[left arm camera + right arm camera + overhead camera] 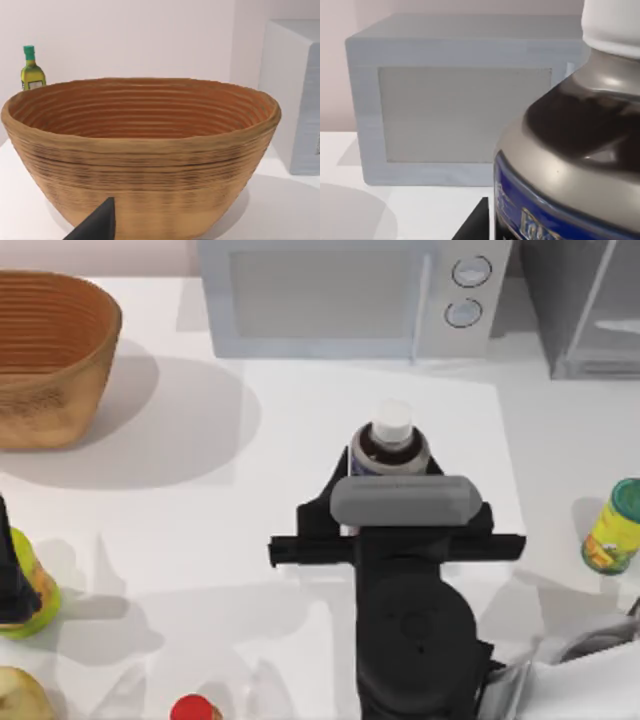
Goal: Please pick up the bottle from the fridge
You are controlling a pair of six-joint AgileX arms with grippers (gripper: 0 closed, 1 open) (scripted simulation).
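The bottle [391, 438], dark brown with a white screw cap and a blue label, is upright over the middle of the table, well left of the fridge [590, 310] at the back right corner. My right gripper [386, 472] is shut on the bottle's body, a dark finger on each side. In the right wrist view the bottle [580, 140] looms very close, with one fingertip [476, 225] beside it. My left gripper [10, 580] is parked at the table's left edge, facing the basket.
A light grey microwave [350, 295] stands at the back behind the bottle. A woven basket [50, 355] sits at the back left. A yellow-green container with a teal lid [615, 527] is at the right edge and a red-capped one [195, 708] at the front.
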